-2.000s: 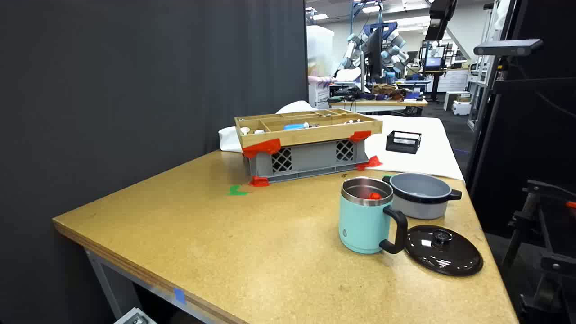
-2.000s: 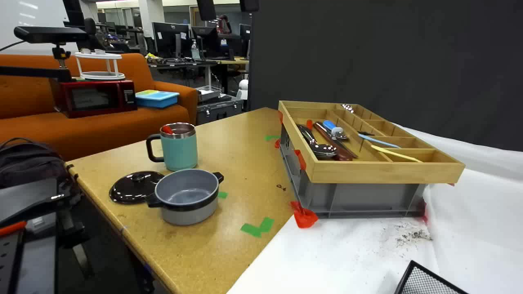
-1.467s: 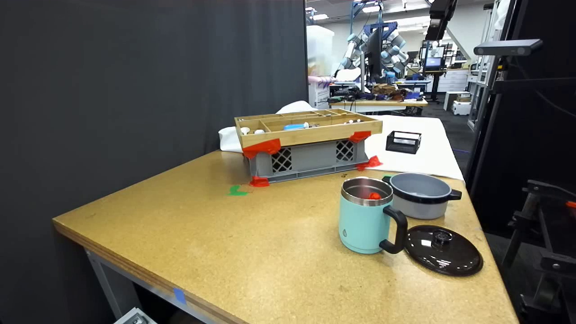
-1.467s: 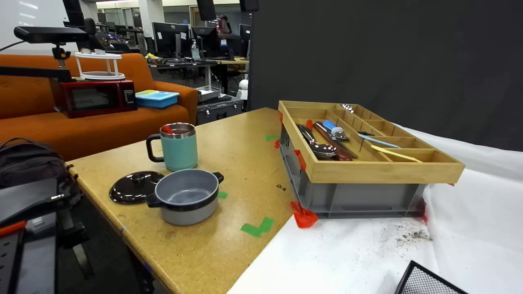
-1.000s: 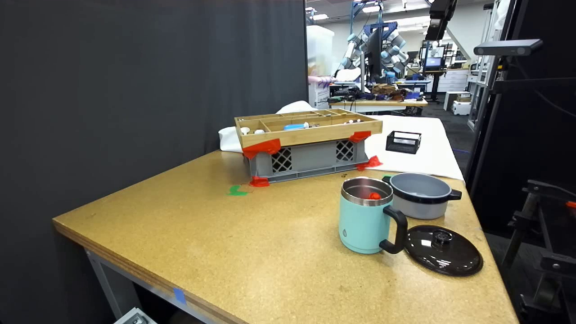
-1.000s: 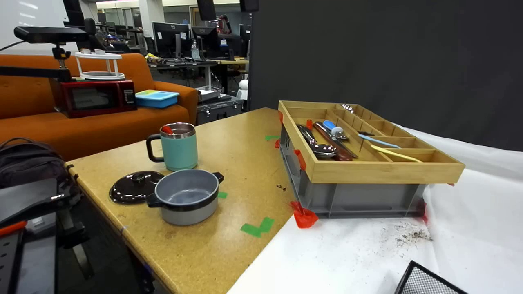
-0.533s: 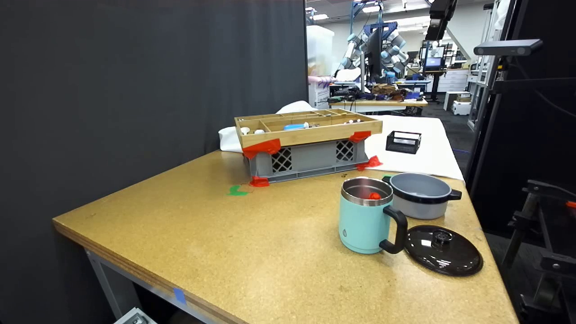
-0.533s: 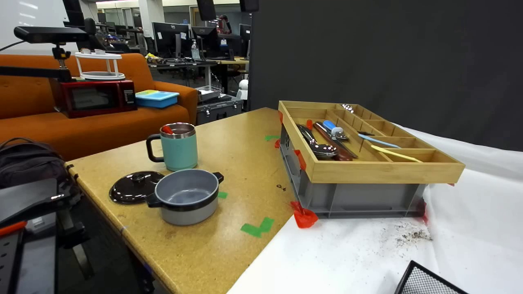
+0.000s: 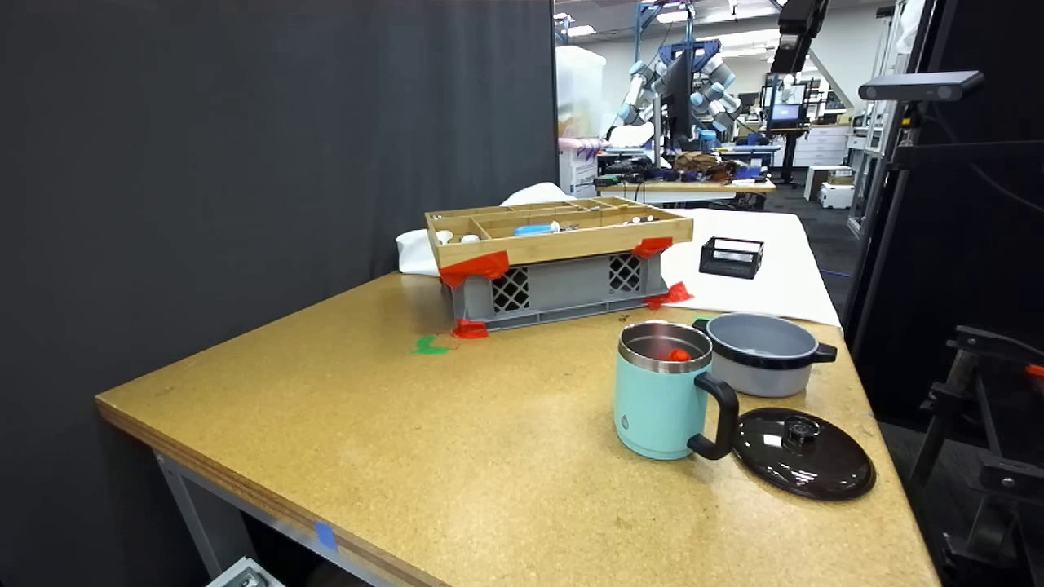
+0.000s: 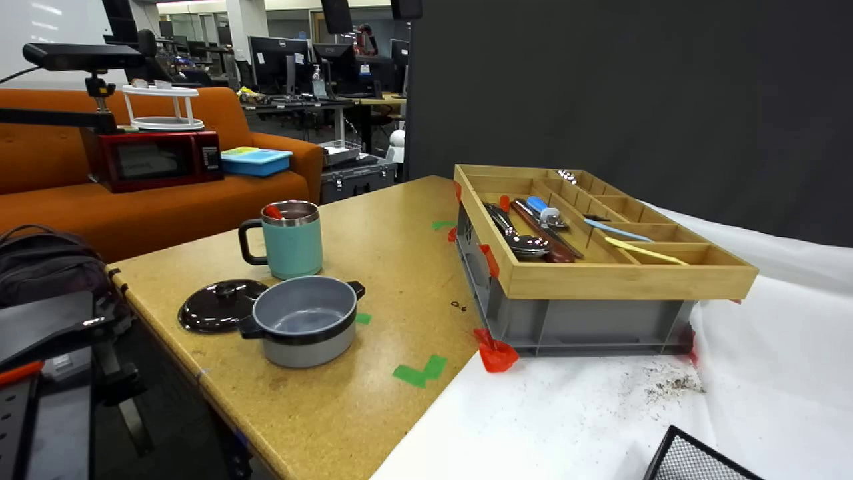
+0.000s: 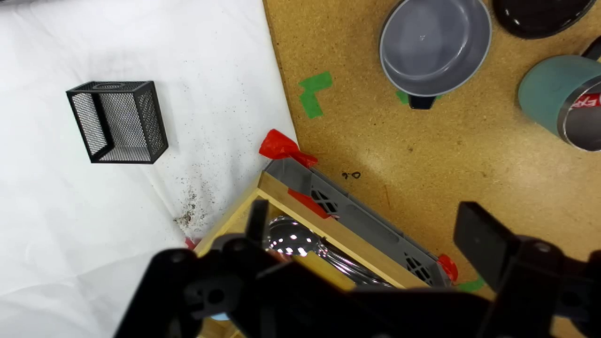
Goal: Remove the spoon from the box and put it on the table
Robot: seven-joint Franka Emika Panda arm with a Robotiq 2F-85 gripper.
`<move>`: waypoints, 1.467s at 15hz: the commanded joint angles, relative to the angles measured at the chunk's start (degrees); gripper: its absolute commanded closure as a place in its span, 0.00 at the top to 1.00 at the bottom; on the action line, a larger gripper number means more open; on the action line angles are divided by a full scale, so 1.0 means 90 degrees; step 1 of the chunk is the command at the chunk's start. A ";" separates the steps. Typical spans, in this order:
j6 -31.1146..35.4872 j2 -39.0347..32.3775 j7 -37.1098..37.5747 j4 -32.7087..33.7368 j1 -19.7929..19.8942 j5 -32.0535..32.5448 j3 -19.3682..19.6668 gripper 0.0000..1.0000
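White and creased, a sheet (image 11: 37,197) lies at the left of the wrist view, and on it stands a small black holder (image 11: 149,119) of mesh. Next comes the low, long, grey plastic box (image 11: 375,230) with lattice openings, red tape (image 11: 279,144) at its corners and a tan wooden top divided into compartments. Inside this top, near the lattice side, rests the pale grey metal spoon (image 11: 291,237), its bowl towards the sheet. The black two-fingered gripper (image 11: 365,216) covers part of the box in this view; it is released, with its fingers standing wide apart. More to the right, on the tan wood-grain table (image 11: 399,155), are placed a round grey pot (image 11: 434,51), a glossy dark lid (image 11: 540,16), and a mint-green mug (image 11: 547,91) with a steel rim, which contains a red thing (image 11: 587,101) that I cannot identify
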State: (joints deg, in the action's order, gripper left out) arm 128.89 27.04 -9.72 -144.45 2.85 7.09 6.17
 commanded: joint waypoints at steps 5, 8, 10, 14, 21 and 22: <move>0.0345 -0.0528 0.1281 0.0178 0.0043 -0.0251 -0.0380 1.00; 0.0829 -0.1063 0.2442 0.0453 0.0021 -0.0387 -0.0773 1.00; 0.1003 -0.1455 0.3327 0.0791 0.0052 -0.0450 -0.1005 1.00; 0.1043 -0.2016 0.5267 0.1501 0.0164 0.0007 -0.1295 1.00; 0.0924 -0.2579 0.6503 0.2145 -0.0138 0.0705 -0.1139 1.00; 0.0912 -0.2681 0.6504 0.2230 -0.0158 0.0704 -0.1126 1.00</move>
State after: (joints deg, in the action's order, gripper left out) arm 137.25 2.84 48.95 -124.42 2.40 13.48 -4.97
